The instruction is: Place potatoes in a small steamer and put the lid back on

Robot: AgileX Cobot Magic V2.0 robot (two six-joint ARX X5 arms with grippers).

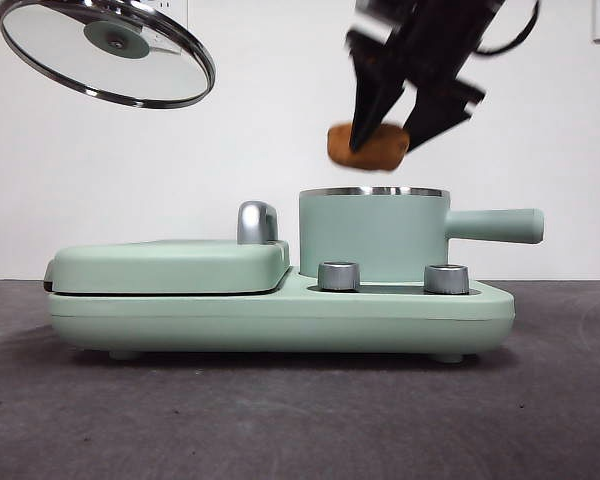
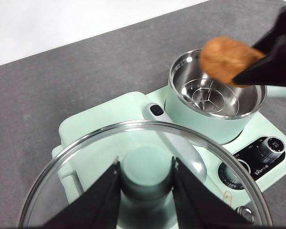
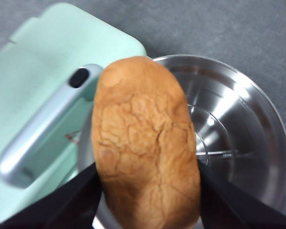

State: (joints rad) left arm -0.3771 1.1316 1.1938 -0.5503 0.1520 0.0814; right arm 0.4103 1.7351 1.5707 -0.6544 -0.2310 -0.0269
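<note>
My right gripper (image 1: 383, 140) is shut on the potato (image 1: 368, 146), an orange-brown cracked oval, and holds it in the air just above the rim of the small steamer (image 1: 372, 232). The right wrist view looks past the potato (image 3: 145, 148) into the steamer's open steel bowl (image 3: 238, 133) with its rack. High at the left, my left gripper (image 2: 145, 179) is shut on the mint-green knob of the glass lid (image 1: 107, 52), which hangs tilted. In the left wrist view the lid (image 2: 76, 191) sits near, with the steamer (image 2: 214, 100) and potato (image 2: 229, 59) beyond.
The steamer stands on a mint-green cooker base (image 1: 280, 320) with two steel dials (image 1: 339, 276) in front. A flat hinged grill plate (image 1: 170, 265) with a chrome handle (image 1: 257, 222) fills the base's left half. Dark grey table (image 1: 300, 420) lies all around.
</note>
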